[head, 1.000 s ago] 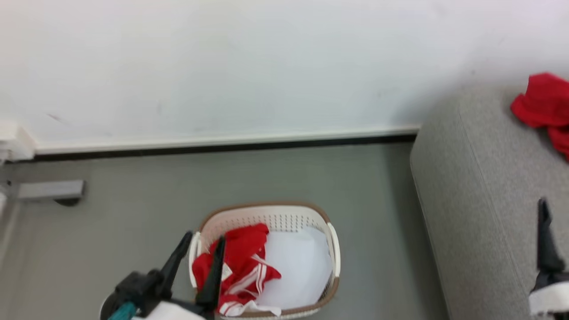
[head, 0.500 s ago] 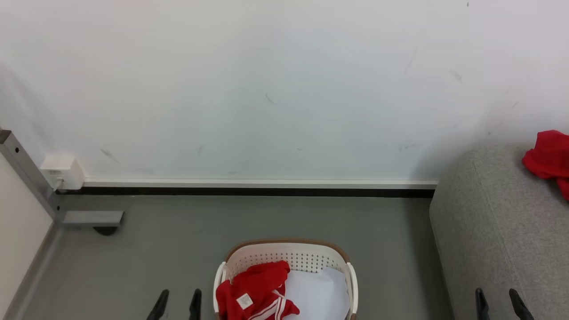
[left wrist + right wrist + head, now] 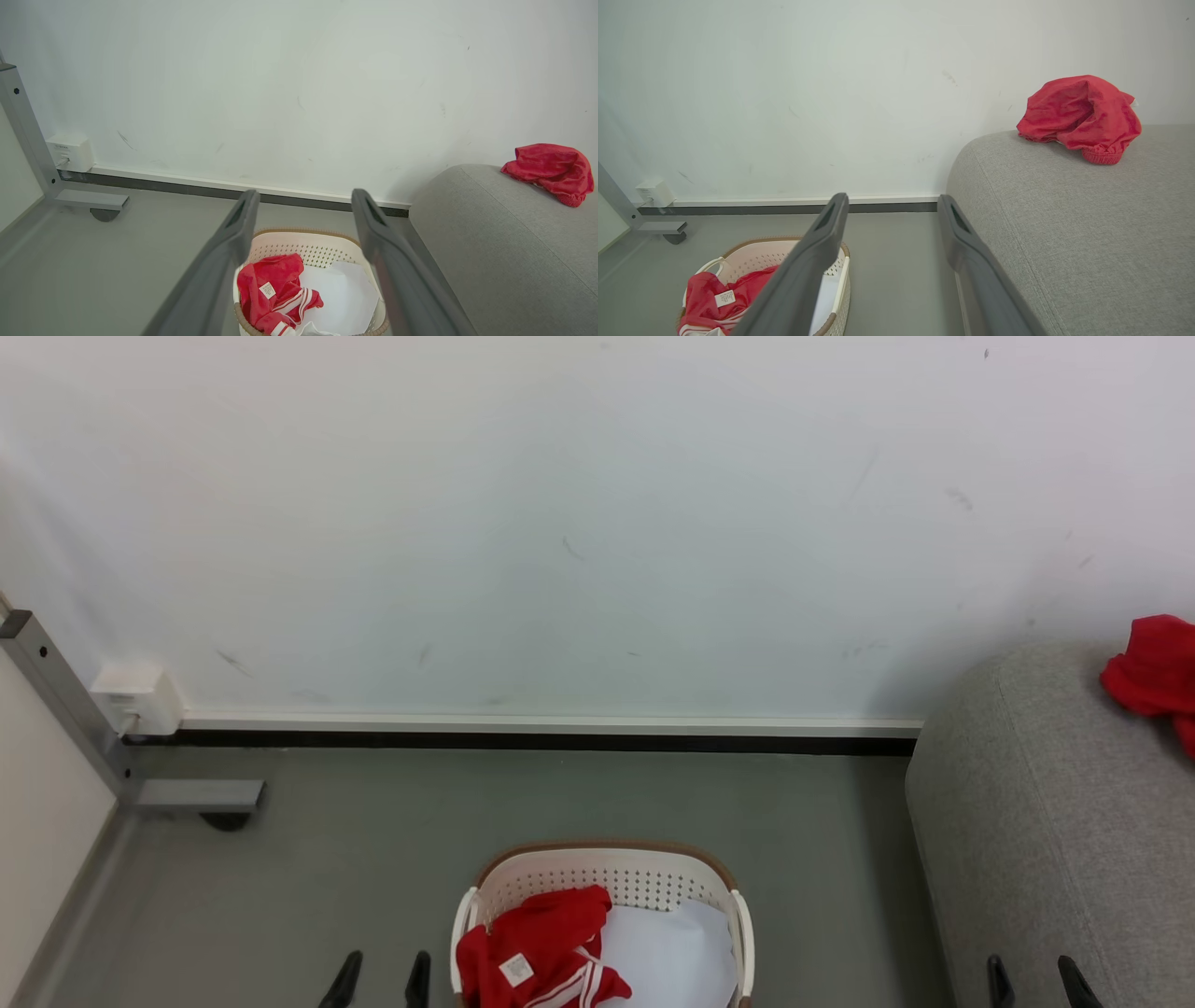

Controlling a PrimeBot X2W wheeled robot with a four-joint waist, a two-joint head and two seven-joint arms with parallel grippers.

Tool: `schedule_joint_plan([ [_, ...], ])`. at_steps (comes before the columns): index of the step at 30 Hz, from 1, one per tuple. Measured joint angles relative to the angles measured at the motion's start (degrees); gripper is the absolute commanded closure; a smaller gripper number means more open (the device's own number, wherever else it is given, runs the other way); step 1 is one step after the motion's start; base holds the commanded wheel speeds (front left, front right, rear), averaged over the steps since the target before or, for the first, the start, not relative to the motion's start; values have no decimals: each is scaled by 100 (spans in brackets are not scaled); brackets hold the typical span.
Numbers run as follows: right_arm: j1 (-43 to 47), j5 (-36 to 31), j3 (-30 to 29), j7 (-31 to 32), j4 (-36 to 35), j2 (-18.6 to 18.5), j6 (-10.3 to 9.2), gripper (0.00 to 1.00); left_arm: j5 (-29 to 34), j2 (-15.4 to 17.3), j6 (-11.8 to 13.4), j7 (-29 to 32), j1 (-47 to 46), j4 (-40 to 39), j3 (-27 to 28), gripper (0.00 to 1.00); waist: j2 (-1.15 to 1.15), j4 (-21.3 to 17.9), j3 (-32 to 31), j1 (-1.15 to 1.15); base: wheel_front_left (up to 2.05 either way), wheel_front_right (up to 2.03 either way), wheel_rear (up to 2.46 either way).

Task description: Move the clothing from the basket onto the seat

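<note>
Head view: striped red garment (image 3: 537,943), label showing, in perforated white basket (image 3: 616,882) beside white sheet (image 3: 672,957); plain red garment (image 3: 1153,670) crumpled on grey sofa (image 3: 1046,840).
Left wrist view: left hand (image 3: 304,196) wide, empty.
Right wrist view: right hand (image 3: 893,199) wide, empty.

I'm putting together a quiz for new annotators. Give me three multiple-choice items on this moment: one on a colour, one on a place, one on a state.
1. What colour is the rim of the basket? A brown; B blue; C black.
2. Where does the plain red garment lie? A in the basket; B on the sofa; C over the basket's rim.
3. How is the left gripper? A open and empty; B shut on the plain red garment; C shut on the basket's handle.

Key: A, the rim shows brown; B, the garment rests on top of the grey sofa; A, its fingers stand apart with nothing between them.
</note>
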Motion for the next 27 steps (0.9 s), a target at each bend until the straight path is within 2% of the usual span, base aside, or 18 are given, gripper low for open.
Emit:
schedule_joint_plan([
  [19,-25,-11,96,-1,-15,16,0,0,120,-94,-75,0,-55,59,98,0,0,-141,129,1,0,0,0],
  [27,-175,-11,141,-1,-132,20,0,0,324,21,-85,0,-614,358,-382,0,0,-289,396,0,0,0,0],
])
